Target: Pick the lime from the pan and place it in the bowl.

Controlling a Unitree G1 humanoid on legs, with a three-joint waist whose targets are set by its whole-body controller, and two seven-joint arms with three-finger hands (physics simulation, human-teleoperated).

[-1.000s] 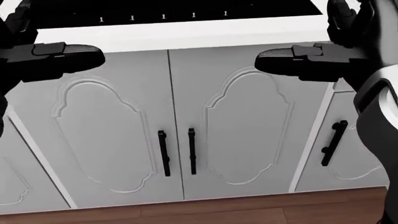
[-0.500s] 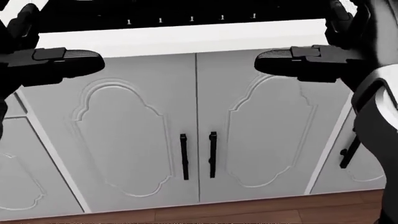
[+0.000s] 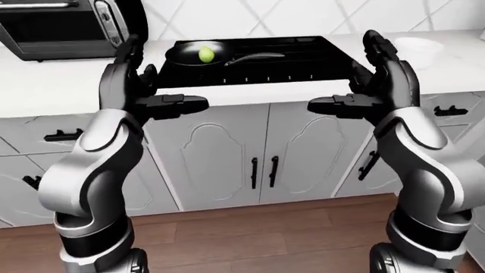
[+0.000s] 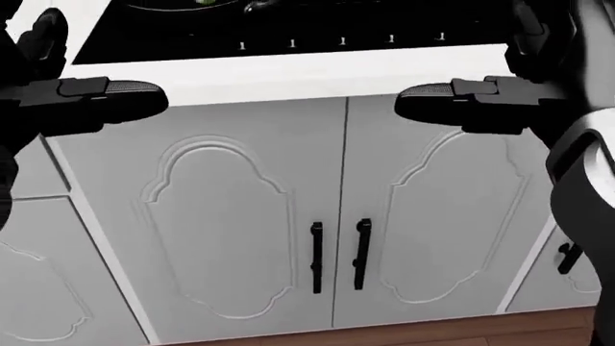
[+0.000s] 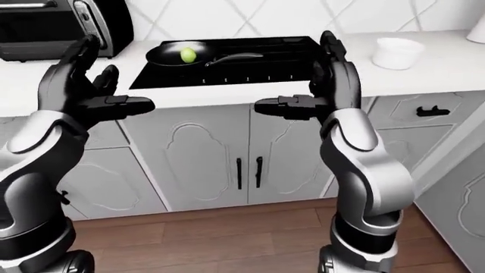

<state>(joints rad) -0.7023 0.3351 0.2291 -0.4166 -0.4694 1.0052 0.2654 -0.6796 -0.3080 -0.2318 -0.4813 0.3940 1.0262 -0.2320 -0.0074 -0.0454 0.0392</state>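
A green lime (image 3: 205, 54) lies in a black pan (image 3: 186, 57) on the left part of the black cooktop (image 3: 288, 54); the pan's handle points right. A white bowl (image 5: 398, 53) stands on the counter to the right of the cooktop. My left hand (image 3: 155, 79) and right hand (image 3: 352, 77) are both raised before the counter's edge, open and empty, thumbs pointing toward each other. Both are short of the pan and the bowl. In the head view the thumbs (image 4: 115, 94) show as black shapes, and the pan's rim, part of its handle and a sliver of the lime show at the top.
A dark oven appliance (image 3: 61, 25) stands on the white counter (image 3: 45, 85) at the left. White cabinet doors with black handles (image 4: 337, 256) lie under the cooktop. A wood floor (image 3: 250, 233) is below. A white object (image 5: 477, 28) stands at the far right.
The head view has shifted: the cabinet doors and the cooktop's edge have slid right and down in the picture, so the camera moved. Both hands keep their pose, open.
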